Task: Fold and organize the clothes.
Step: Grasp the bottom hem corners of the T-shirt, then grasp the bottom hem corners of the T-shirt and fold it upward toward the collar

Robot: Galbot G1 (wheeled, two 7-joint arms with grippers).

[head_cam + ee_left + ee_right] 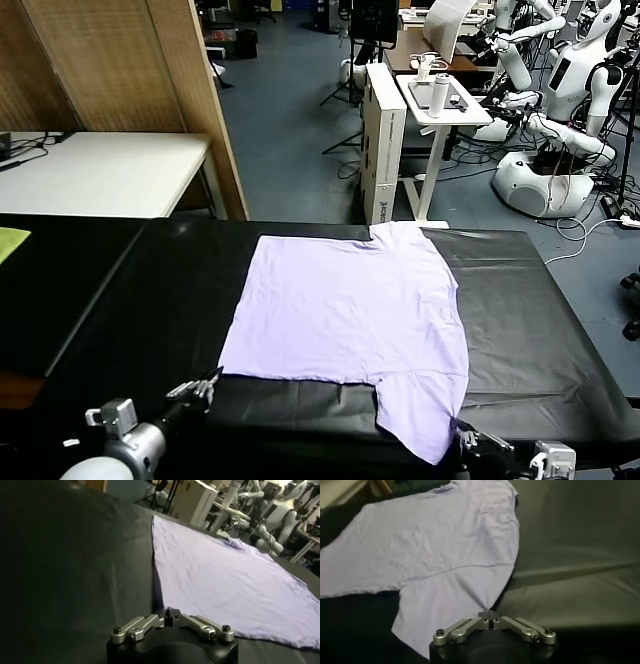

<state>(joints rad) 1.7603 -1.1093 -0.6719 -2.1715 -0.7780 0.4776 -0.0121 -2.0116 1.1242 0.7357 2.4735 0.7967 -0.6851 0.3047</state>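
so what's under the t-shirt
The T-shirt lies flat on the black table cover, which shows all around it. Whatever sits beneath the fabric itself is covered and cannot be seen.

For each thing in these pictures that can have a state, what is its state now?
Pale lavender short-sleeved T-shirt: spread flat on the table, unfolded, plain side up, near sleeve over the front edge.
Left gripper: shut on the T-shirt's near hem corner.
Right gripper: shut on the near sleeve's edge.
Black-covered table: carries the T-shirt.
Yellow-green cloth scrap: lying at the far left, untouched.
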